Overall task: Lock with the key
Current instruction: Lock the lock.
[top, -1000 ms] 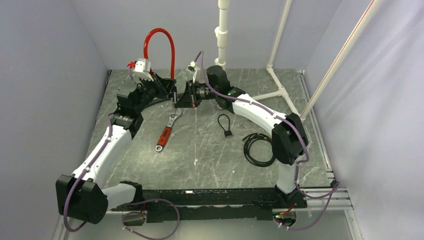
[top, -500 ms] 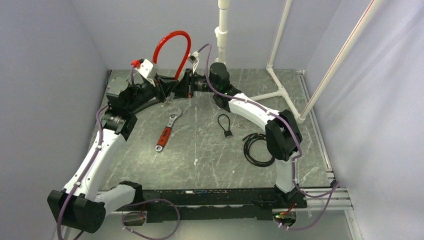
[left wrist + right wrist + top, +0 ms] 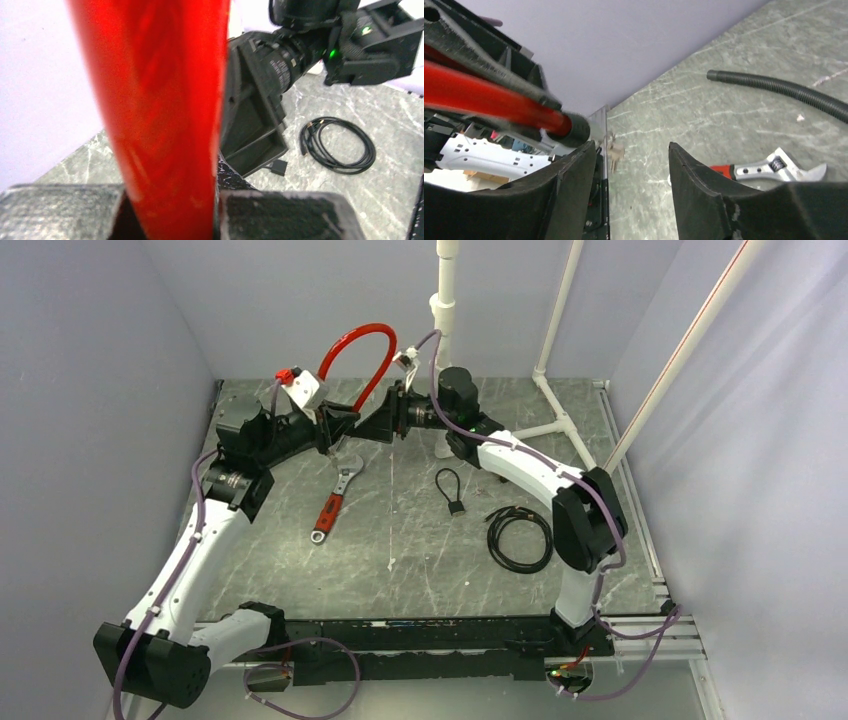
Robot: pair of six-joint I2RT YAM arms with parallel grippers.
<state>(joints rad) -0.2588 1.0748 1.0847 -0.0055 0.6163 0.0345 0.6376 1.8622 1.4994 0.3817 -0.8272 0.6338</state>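
The right gripper [image 3: 634, 185] has just let go. A second ago it was pinched shut, hard against the left gripper [image 3: 325, 430]. Now its two black fingers stand well apart with the small key showing between them, and the arm has drawn up and back a little. The thick red plastic-sheathed cable loop [image 3: 355, 345] has swung over with the move. It stood nearly upright before and now leans towards the right arm. Its black-capped end [image 3: 574, 127] sits just above the right gripper's left finger, apart from it as far as I can tell.

The left gripper has not let up. Its grey padded fingers [image 3: 285, 215] stay narrow, clamped on the red cable low down and holding it off the grey marbled table top [image 3: 420, 560].

The short black cable loop [image 3: 456, 507] with a black block has not budged. It lies flat on the table between the red-handled adjustable wrench [image 3: 335, 500] and the coiled black cable [image 3: 520, 538], well clear of both grippers.

To my eye the key is already at the end of the red cable, right in front of the right hand. The right hand has already been working it in the lock.
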